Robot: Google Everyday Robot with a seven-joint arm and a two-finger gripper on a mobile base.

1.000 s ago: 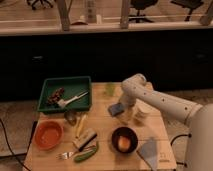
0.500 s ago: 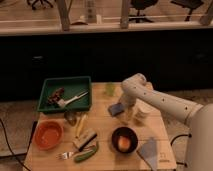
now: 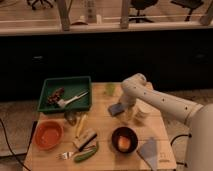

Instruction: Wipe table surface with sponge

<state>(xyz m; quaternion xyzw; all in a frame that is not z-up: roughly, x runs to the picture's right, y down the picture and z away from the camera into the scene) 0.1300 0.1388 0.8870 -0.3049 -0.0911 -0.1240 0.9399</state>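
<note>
The sponge is a small blue-grey block lying on the light tan wooden table surface, right of the middle. My white arm comes in from the lower right and bends at an elbow above the table's far edge. My gripper points down at the sponge's right end and seems to touch it. The arm hides the part of the tabletop behind the sponge.
A green tray with utensils sits at the back left. An orange bowl, a beige block with a dark edge, a dark bowl and a grey-blue cloth lie along the front. A white cup stands right of the gripper.
</note>
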